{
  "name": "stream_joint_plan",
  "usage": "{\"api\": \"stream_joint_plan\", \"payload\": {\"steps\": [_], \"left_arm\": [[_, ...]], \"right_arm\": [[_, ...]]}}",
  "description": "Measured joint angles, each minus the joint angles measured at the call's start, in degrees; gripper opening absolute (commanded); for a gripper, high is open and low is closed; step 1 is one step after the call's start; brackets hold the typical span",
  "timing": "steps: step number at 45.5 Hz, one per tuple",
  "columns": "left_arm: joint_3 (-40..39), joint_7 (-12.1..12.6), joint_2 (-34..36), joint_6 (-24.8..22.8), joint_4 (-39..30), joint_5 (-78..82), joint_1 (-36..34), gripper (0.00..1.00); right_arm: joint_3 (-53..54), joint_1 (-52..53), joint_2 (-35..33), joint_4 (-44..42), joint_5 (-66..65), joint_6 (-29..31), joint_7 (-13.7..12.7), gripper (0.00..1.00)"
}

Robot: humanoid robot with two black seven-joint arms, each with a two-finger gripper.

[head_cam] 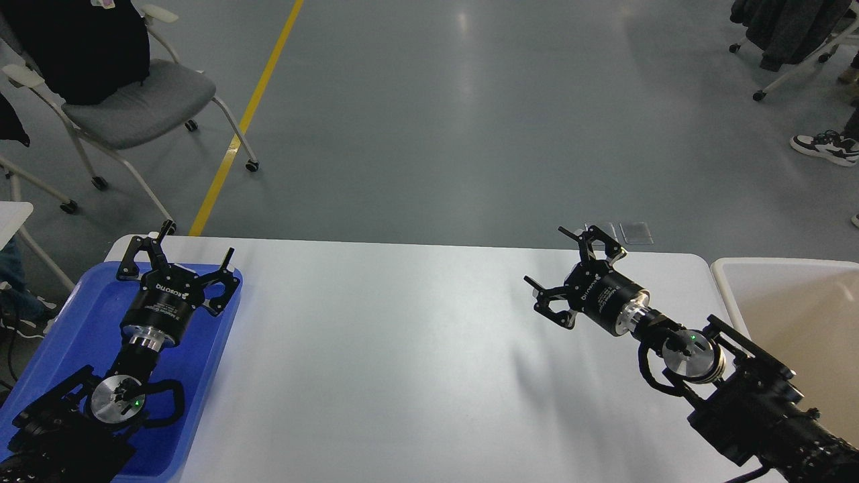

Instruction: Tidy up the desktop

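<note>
The desktop (pixel 402 362) is a wide white tabletop with rounded corners, and I see no loose items lying on its bare surface. My left gripper (pixel 196 242) is open and empty, held above the far end of a blue tray (pixel 74 315) at the table's left edge. My right gripper (pixel 549 256) is open and empty, held above the desktop's right part, near the far edge, pointing left and away.
A beige open bin (pixel 798 315) stands just off the table's right edge. A grey chair (pixel 134 100) with a black garment stands on the floor at far left, beside a yellow floor line (pixel 248 114). A person's shoe (pixel 825 147) shows at far right.
</note>
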Motion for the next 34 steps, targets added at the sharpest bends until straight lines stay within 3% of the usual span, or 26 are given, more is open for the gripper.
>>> {"api": "stream_joint_plan", "payload": {"steps": [34], "left_arm": [[0.0,0.0,0.0,0.0,0.0,0.0,0.0,0.99]], "right_arm": [[2.1,-2.6,-1.1,-0.6,2.4,0.9,0.1,1.00]]}}
